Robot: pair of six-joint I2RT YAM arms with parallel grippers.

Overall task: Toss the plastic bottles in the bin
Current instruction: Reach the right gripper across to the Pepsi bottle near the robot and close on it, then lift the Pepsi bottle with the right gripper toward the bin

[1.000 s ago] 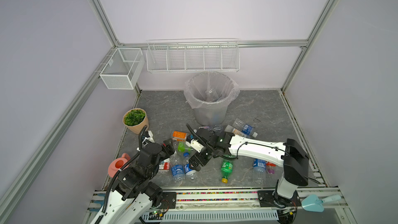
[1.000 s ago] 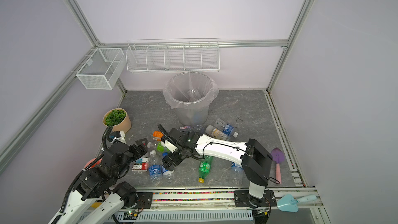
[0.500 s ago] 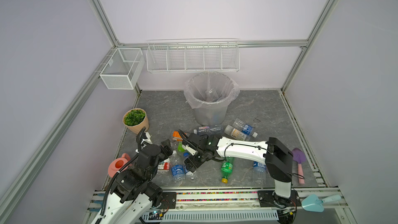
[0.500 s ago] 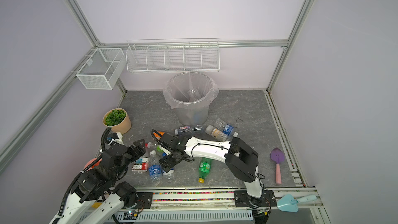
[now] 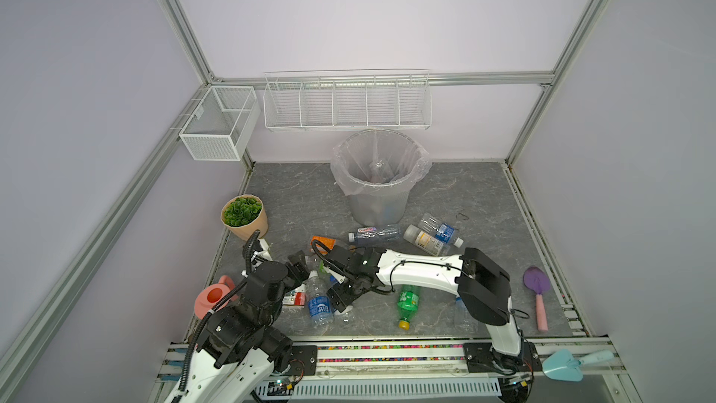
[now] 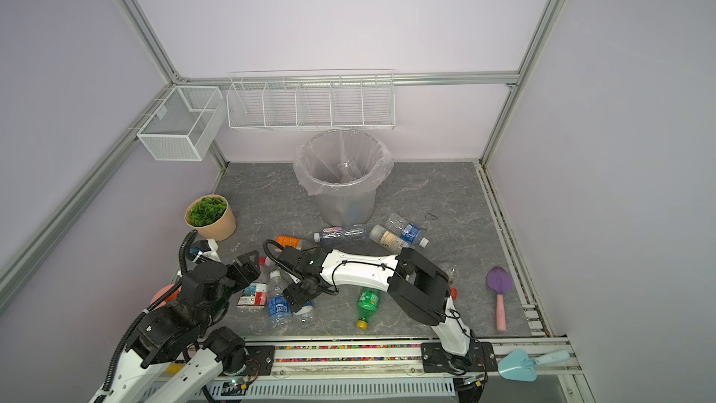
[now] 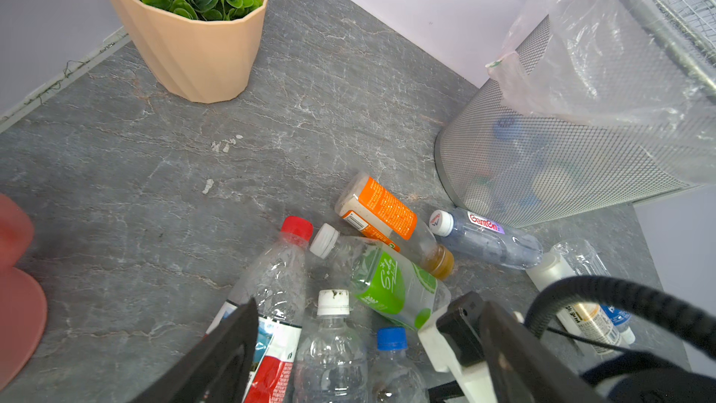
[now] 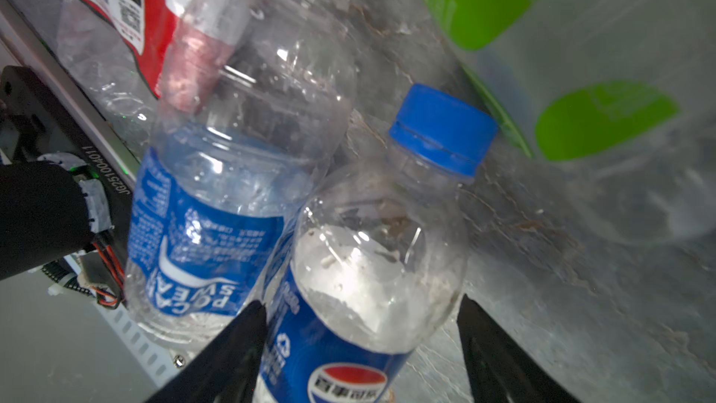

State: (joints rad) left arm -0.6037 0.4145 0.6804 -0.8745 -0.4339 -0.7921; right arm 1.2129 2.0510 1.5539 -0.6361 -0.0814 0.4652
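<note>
Bottles (image 5: pixel 320 304) lie on the grey floor (image 5: pixel 294 195) in both top views, in front of the bin (image 5: pixel 377 203), and one clear bottle shows inside it. My left wrist view shows my left gripper (image 7: pixel 366 306) wide open above a few bottles, holding nothing. My right wrist view shows my right gripper (image 8: pixel 360 302) with a finger on each side of a blue-cap bottle (image 8: pixel 372 257); I cannot tell if it squeezes.

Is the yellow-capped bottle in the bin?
No, the yellow-capped bottle lies on its side on the floor, well apart from the bin.
</note>
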